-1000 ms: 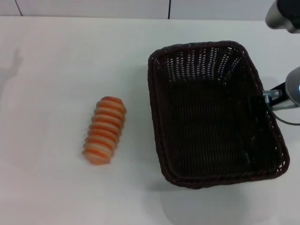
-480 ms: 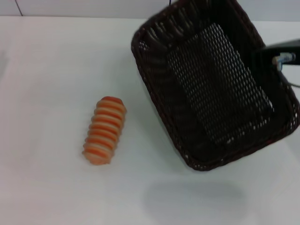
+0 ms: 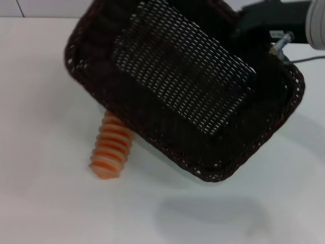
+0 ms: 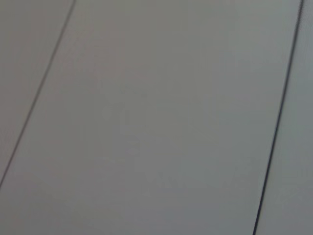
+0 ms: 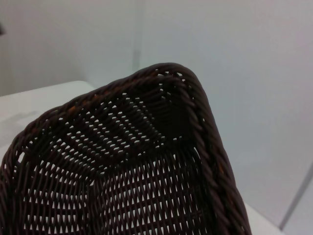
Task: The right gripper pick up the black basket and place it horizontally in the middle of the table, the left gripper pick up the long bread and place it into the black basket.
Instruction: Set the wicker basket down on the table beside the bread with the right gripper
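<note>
long bread [image 3: 111, 148]: lay on the table [image 3: 40, 101], unmoved; its far end now hidden under the basket
black basket [image 3: 183, 86]: had swung up and leftward, airborne and tilted; placing remained
right gripper [image 3: 254, 23]: pinched the basket's far-right rim
left gripper: out of sight

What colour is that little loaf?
Orange and cream-tan crosswise stripes on the long bread, best seen in the head view.

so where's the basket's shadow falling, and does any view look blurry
Head view: the basket, held by the right gripper, casts a soft grey shadow on the table, below and apart from it. Left wrist view: only a plain pale surface with thin dark lines.
</note>
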Controlling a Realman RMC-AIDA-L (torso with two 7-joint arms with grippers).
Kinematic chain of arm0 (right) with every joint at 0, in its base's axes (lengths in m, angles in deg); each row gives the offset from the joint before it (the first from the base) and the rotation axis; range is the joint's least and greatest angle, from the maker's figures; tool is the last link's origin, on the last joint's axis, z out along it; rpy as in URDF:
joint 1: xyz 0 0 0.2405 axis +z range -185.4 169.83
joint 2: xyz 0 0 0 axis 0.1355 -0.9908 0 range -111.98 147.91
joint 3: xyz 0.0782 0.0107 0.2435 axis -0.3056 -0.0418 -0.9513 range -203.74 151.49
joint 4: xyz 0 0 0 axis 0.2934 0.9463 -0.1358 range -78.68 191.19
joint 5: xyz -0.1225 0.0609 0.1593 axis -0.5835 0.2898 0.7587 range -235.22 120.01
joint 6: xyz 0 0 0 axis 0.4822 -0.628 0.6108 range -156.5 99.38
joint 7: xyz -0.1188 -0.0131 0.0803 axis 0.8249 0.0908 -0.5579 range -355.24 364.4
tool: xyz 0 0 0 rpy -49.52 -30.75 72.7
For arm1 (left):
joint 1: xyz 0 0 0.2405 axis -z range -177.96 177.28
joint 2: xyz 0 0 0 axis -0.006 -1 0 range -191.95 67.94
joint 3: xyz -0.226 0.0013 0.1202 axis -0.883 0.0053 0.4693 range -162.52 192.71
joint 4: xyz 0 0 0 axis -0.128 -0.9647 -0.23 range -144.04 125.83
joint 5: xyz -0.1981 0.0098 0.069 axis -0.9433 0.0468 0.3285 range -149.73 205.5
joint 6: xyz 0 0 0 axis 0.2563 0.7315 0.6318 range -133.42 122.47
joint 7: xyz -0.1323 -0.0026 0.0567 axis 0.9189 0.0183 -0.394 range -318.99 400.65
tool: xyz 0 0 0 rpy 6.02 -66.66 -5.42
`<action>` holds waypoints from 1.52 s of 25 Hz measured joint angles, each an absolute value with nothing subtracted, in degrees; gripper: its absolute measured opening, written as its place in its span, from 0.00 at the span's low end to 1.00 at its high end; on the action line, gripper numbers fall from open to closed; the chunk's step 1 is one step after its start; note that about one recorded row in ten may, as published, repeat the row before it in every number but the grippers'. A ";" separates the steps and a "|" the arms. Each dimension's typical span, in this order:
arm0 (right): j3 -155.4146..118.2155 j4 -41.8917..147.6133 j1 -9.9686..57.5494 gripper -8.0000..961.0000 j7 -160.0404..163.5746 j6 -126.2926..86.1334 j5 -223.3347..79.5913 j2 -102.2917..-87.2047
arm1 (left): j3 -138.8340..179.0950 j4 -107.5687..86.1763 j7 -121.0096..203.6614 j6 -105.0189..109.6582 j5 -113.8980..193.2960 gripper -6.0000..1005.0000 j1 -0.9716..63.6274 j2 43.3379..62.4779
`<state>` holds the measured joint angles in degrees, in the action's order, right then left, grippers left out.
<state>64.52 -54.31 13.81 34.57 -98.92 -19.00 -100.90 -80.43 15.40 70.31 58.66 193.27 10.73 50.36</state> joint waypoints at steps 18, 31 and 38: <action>46.96 -33.76 37.64 0.16 56.63 -124.41 -8.49 -99.79 | -82.42 16.82 73.82 58.69 193.18 0.86 9.96 54.40; 47.65 -29.26 41.78 0.16 55.21 -129.64 -7.78 -96.72 | -83.43 15.15 69.47 58.79 192.94 0.86 12.81 56.15; 54.24 -28.46 41.92 0.16 50.87 -130.25 -6.23 -93.77 | -83.43 15.00 69.47 58.86 192.94 0.86 13.26 56.10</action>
